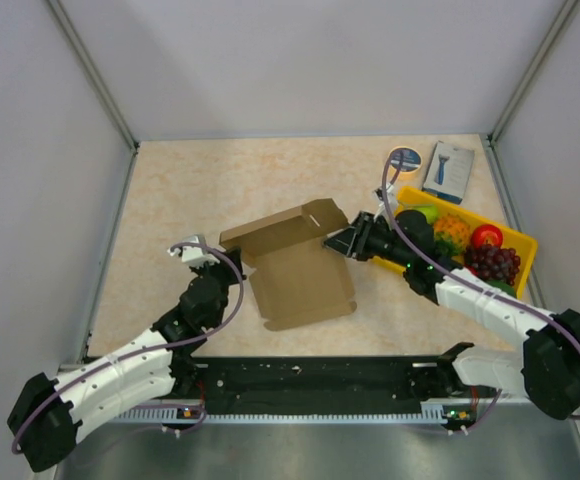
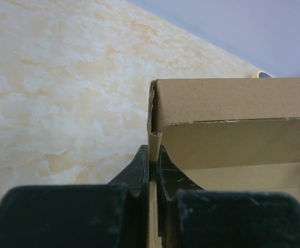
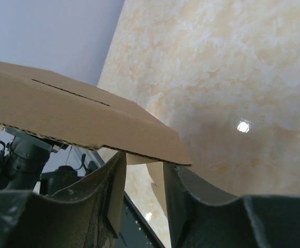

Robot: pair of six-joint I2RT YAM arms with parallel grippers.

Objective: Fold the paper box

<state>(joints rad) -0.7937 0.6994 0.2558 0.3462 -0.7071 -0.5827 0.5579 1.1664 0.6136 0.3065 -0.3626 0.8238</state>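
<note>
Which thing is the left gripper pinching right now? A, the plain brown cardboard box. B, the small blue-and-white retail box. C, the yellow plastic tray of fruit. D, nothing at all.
A: in the left wrist view the left gripper is closed on a thin upright wall of the plain brown cardboard box.

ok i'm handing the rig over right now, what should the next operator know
Left gripper: shut on the paper box, pinching its left end wall.
Right gripper: fingers are both behind a flap at the box's right end. It is not clamped.
Box: mid-table, between the two arms.
Done: the far panel with the slot is raised; the near panel lies flat.
Left: likely raise the other walls, tuck the flaps, close it.
</note>
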